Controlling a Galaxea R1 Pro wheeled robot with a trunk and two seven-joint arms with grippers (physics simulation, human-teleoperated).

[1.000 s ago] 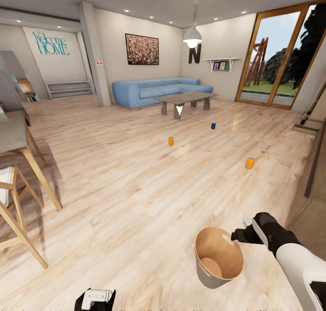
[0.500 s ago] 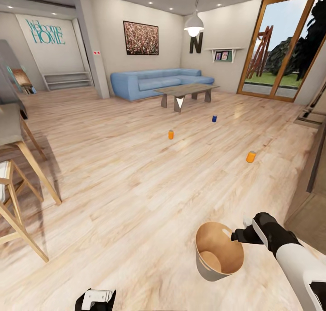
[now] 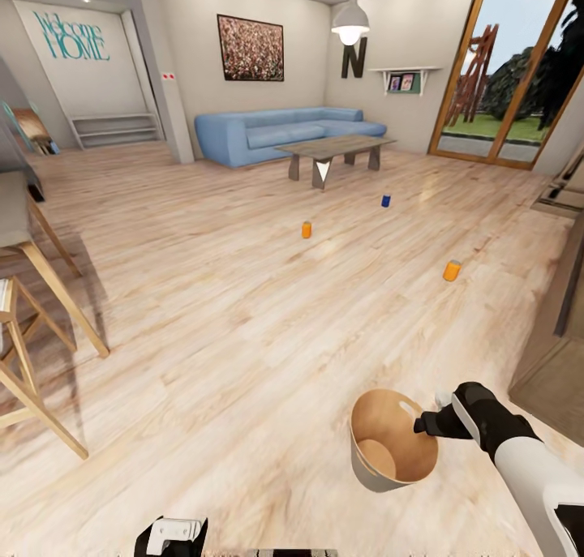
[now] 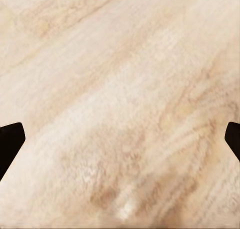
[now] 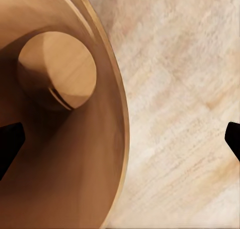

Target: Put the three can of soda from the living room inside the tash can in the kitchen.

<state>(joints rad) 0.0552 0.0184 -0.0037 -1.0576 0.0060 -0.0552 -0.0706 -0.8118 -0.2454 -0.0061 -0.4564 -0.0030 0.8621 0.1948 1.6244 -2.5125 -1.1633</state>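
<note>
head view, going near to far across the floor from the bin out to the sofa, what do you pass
Grey tapered bin with coppery-brown inside, its rim between the open fingers of the right claw → orange soda can at right → orange soda can in mid-floor → dark blue soda can → grey coffee table → light-blue corner sofa.

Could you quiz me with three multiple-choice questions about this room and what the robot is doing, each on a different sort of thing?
1. Where are the soda cans?
A. on the coffee table
B. on the floor
C. in the bin

2. How many cans are orange?
A. one
B. two
C. three

3. What is in the bin at the right gripper?
A. nothing
B. one can
C. three cans

Answers:
1 B: the orange can, the second orange can and the blue can stand on the wooden floor.
2 B: two orange, one blue.
3 A: the bin at the right gripper shows a bare bottom.
</note>
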